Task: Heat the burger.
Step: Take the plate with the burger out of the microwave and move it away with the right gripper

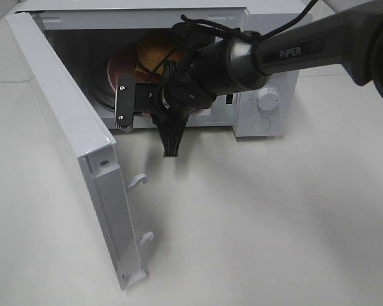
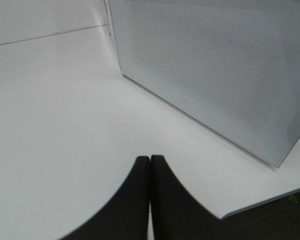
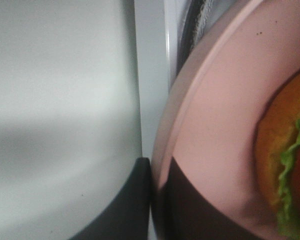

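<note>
Burger (image 3: 290,165) sits on a pink plate (image 3: 215,125), and the right gripper (image 3: 151,200) is pinched shut on the edge of that plate. In the right wrist view one dark finger (image 3: 125,210) is on the outside of the rim and the other is on the plate's top side, with the thin pink rim squeezed between them. The burger is round, so it has no long side to point any way. It sits flat on the plate, with its layers seen from the side. Its bun is shiny orange-brown, and a frill of green lettuce (image 3: 287,185) sticks out under it. Only part of it shows there. From the high camera, the golden bun (image 1: 154,48) and the plate (image 1: 118,67) are inside the white microwave (image 1: 268,95), toward the left side of the opening. The right arm (image 1: 293,51) reaches across in front of the opening and hides much of the food. The microwave door (image 1: 70,146) hangs wide open on the left. It all stands on a white table (image 1: 274,223). The left gripper (image 2: 150,200) is closed, its two dark fingers pressed together with nothing between them. It sits over the white table beside the dotted outer face of the door (image 2: 215,70).
</note>
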`<control>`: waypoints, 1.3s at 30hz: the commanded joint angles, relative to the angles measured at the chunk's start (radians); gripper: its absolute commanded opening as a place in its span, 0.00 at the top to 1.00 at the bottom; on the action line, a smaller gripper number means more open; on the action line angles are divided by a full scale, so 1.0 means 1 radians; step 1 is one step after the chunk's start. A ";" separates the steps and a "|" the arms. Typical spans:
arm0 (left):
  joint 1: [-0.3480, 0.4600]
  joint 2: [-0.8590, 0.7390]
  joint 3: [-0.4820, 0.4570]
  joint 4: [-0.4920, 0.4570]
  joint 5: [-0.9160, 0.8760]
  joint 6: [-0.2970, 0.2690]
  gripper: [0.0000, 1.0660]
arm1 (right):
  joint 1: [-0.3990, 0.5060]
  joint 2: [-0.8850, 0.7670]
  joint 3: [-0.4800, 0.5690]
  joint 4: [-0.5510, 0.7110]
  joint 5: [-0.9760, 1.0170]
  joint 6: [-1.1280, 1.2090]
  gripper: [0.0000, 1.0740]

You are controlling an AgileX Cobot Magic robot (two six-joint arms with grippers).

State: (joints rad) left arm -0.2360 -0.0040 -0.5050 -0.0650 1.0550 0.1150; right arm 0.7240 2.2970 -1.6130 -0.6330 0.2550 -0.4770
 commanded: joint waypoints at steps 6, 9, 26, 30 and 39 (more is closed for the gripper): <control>0.004 -0.022 0.002 -0.003 -0.013 -0.003 1.00 | -0.001 -0.010 0.005 0.007 0.063 0.021 1.00; 0.004 -0.022 0.002 -0.003 -0.013 -0.003 1.00 | -0.001 -0.020 0.005 0.005 0.064 0.012 1.00; 0.004 -0.022 0.002 -0.003 -0.013 -0.003 1.00 | -0.001 -0.102 0.010 0.113 0.091 -0.202 1.00; 0.004 -0.022 0.002 -0.003 -0.013 -0.003 1.00 | -0.001 -0.120 0.010 0.143 0.093 -0.266 1.00; 0.004 -0.022 0.002 -0.003 -0.013 -0.003 1.00 | -0.001 -0.169 0.023 0.252 0.114 -0.436 1.00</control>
State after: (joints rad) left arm -0.2360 -0.0040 -0.5050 -0.0650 1.0550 0.1150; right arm 0.7290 2.1610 -1.5820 -0.3710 0.4010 -0.8760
